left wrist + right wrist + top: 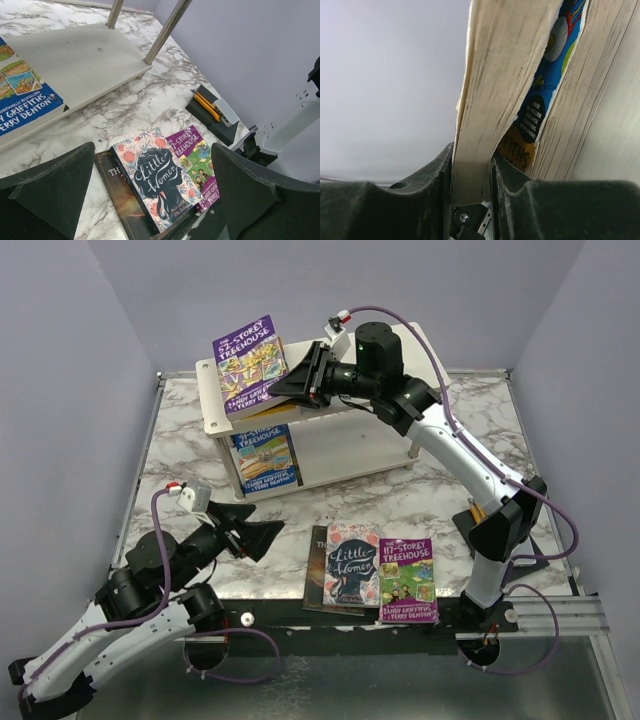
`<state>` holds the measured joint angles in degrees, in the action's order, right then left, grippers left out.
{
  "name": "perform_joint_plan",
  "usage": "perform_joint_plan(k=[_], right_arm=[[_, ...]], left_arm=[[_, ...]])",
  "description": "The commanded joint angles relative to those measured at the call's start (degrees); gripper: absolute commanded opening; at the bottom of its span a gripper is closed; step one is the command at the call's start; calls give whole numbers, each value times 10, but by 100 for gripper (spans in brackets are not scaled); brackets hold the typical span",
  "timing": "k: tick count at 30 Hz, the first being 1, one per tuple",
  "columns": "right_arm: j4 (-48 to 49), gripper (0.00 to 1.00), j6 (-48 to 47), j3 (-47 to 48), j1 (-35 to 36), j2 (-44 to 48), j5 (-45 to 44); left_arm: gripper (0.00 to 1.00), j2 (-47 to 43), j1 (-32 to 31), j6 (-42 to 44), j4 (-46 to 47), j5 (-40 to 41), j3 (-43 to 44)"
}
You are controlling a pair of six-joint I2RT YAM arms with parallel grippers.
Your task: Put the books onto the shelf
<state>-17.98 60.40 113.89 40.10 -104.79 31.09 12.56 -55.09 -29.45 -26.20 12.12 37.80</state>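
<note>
My right gripper (300, 375) (472, 175) is shut on the page edge of a purple Treehouse book (250, 365) (495, 90), held tilted over the left end of the shelf's (425, 345) top board. Another book with a blue and orange cover (545, 115) lies just under it. A blue Treehouse book (264, 458) (20, 95) lies on the lower tier (80, 60). Near the table's front edge are Little Women (350, 563) (157, 175), a purple Treehouse book (406, 580) (197, 160) and a dark brown book (315, 570) (115, 195). My left gripper (262, 530) (150, 192) hovers open to their left, holding nothing.
A black block with a yellow-handled tool (212, 110) sits on the marble table by the right arm's base. Purple walls close in the left, back and right sides. The shelf's metal legs (162, 35) stand at the lower board's corners.
</note>
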Motion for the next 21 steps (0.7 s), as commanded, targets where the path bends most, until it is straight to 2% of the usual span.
perform_joint_plan(k=[1, 3, 21], right_arm=[[30, 34, -13, -11, -4, 22, 3], [30, 39, -15, -15, -4, 27, 1], [-1, 50, -56, -56, -4, 82, -69]], left_arm=[[99, 4, 2, 7, -3, 11, -4], [99, 4, 1, 6, -3, 11, -4], [99, 4, 1, 6, -3, 15, -3]])
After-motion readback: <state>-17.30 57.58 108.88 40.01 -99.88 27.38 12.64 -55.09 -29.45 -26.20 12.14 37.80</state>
